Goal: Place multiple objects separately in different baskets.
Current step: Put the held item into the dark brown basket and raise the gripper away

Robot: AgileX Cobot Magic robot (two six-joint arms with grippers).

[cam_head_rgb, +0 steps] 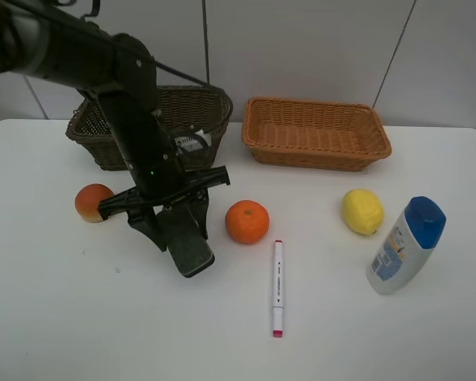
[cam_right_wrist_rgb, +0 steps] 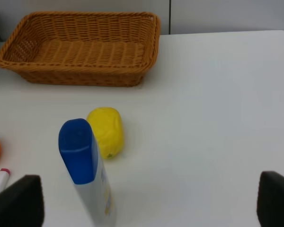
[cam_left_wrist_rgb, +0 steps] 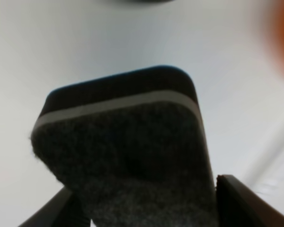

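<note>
Black eraser (cam_head_rgb: 192, 254) is clamped between the fingers of the left gripper (cam_head_rgb: 177, 232), left of centre. Its long axis points to the lower right. The dark brown basket (cam_head_rgb: 91, 136) lies directly above, nearer than the tan basket (cam_head_rgb: 317, 135). The right gripper (cam_right_wrist_rgb: 146, 203) is seen with jaws wide apart.

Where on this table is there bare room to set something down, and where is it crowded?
Bare: the near left corner of the table, in front of the peach; the patch between the marker and the blue-capped bottle; the gap between orange and lemon. Crowded: around the left gripper closed on the black eraser, between peach and orange.
</note>
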